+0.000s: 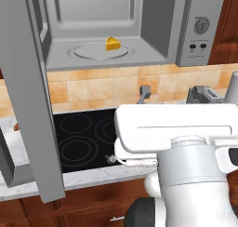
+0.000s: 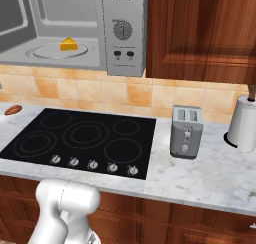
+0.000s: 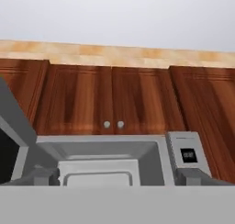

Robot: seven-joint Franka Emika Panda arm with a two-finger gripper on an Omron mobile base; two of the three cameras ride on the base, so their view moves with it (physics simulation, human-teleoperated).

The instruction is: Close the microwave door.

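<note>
The microwave (image 1: 162, 21) hangs above the cooktop with its grey cavity exposed and a yellow cheese wedge (image 1: 113, 43) on the glass turntable. Its control strip (image 2: 122, 33) with a dial is on the right. The microwave door (image 1: 28, 105) is swung wide open at the left and reaches out toward me, seen almost edge-on. In the hand view the door (image 3: 13, 140) slants up the left side, with the cavity (image 3: 110, 149) straight ahead. My gripper (image 3: 117, 177) is open, holding nothing, below the microwave and right of the door. Two grey fingers rise above my white hand.
A black cooktop (image 2: 80, 138) lies in the marble counter under the microwave. A silver toaster (image 2: 186, 132) and a white paper-towel roll (image 2: 243, 123) stand to its right. A small reddish item (image 2: 12, 109) lies at the counter's left. Wooden cabinets (image 3: 114, 99) are above and beside the microwave.
</note>
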